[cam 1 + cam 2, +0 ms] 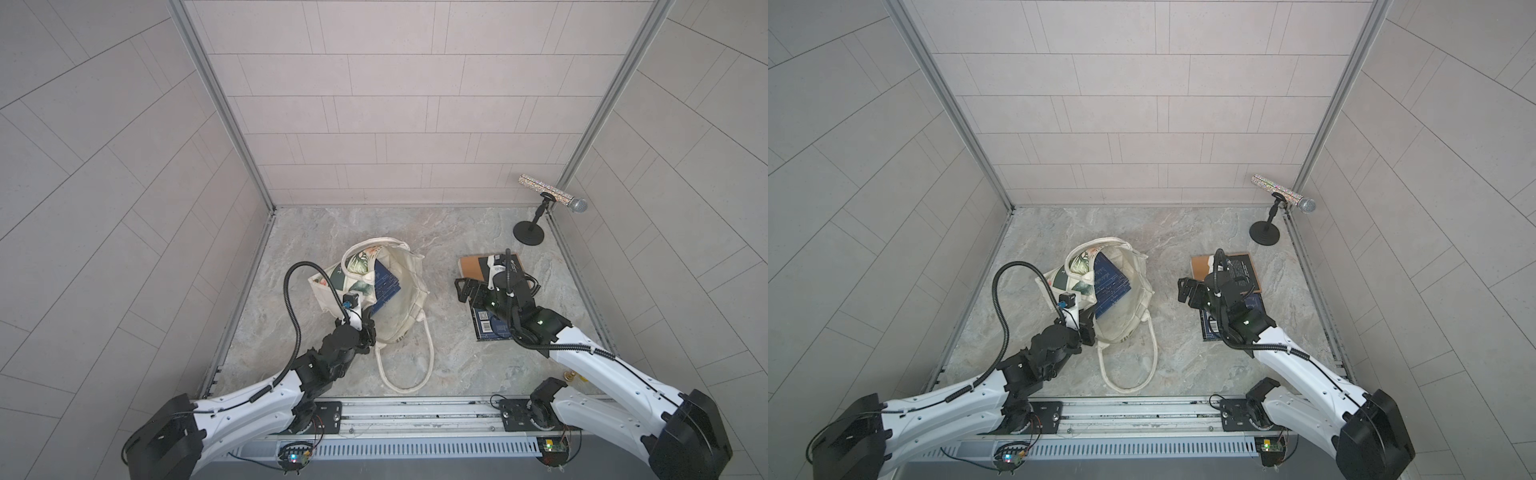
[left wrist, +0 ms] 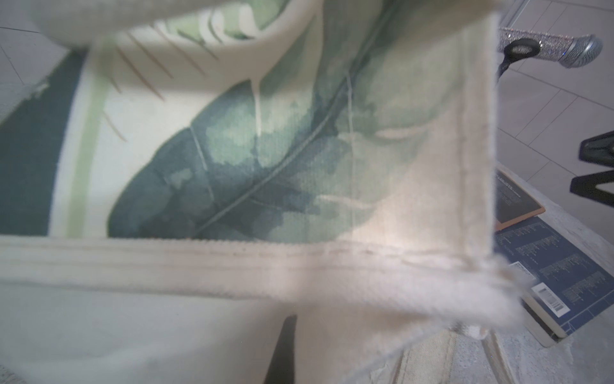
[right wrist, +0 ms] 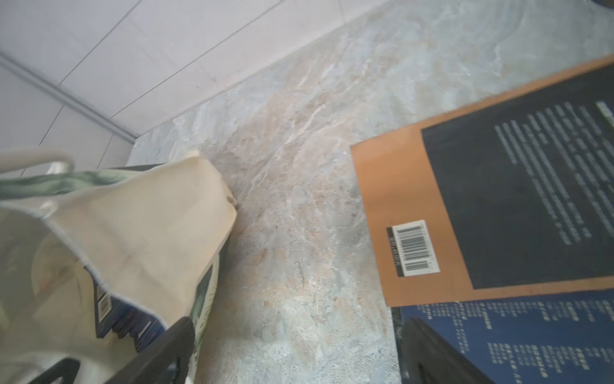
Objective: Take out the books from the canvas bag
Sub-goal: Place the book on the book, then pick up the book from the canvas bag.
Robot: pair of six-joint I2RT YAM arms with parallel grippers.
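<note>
Left hand (image 1: 1087,329) grips the canvas bag (image 1: 1121,322) by its edge; right hand (image 1: 1188,291) hovers open over two books (image 1: 1201,266).

The left arm (image 1: 249,399) was stretched to the near left side of the canvas bag (image 1: 419,282), and the left gripper (image 1: 368,328) was pinched on its rim. The right arm (image 1: 602,365) held the right gripper (image 1: 462,291) to the right of the bag, apart from it, with jaws spread wide.

Cream leaf-print canvas bag (image 1: 411,286) open, navy books (image 1: 384,289) inside; orange-brown book (image 1: 471,266) overlaps lone navy book (image 1: 490,330), flat, outside bag.
</note>
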